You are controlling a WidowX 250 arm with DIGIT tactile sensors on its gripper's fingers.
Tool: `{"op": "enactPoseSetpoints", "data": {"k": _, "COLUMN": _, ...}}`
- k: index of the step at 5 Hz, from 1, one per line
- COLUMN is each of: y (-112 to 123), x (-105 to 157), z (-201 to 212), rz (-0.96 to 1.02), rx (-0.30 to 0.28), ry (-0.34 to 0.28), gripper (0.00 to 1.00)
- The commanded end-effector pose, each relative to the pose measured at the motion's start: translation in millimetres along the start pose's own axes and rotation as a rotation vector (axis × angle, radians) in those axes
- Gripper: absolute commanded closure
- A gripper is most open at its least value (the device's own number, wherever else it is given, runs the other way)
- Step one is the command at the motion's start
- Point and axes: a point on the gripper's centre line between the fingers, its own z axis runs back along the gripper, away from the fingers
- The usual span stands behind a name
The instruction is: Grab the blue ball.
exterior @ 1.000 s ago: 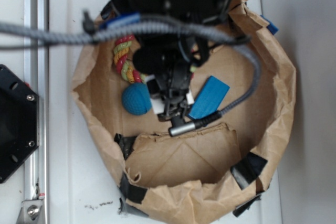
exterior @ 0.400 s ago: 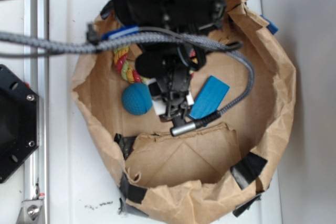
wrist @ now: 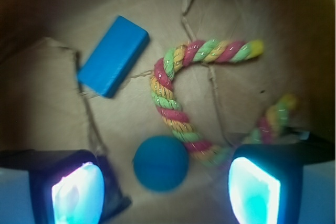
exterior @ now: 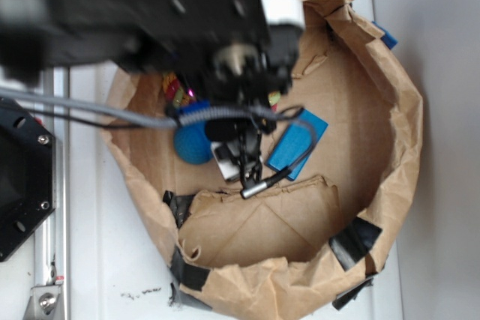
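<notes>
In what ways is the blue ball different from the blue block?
The ball is round; the block is a flat rectangular slab with sharp edges. The ball lies between the open fingers; the block lies farther off, at an angle. The ball is darker, teal-blue; the block is brighter. Both are blue and rest on the paper.

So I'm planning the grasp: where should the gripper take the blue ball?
Across its widest middle, coming straight down. The blue ball is round and sits between the open gripper fingers; the rope toy crowds one side, so keep that finger clear.
</notes>
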Motion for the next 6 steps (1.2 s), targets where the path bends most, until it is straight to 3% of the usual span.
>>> {"op": "enactPoseSetpoints", "data": {"k": 1, "y": -0.3, "x": 21.1, "z": -26.9, "rz": 0.244, "rx": -0.086, "ry": -0.045, "gripper": 0.00}}
{"op": "enactPoseSetpoints", "data": {"k": 5, "y": 15.2, "x": 21.4, "z": 1.4, "rz": 0.249, "rx": -0.152, "ry": -0.094, "gripper": 0.00}}
{"op": "enactPoseSetpoints", "data": {"k": 6, "y": 21.5, "x": 2.2, "z": 7.0, "rz": 0.235, "rx": -0.157, "ry": -0.122, "gripper": 0.00}}
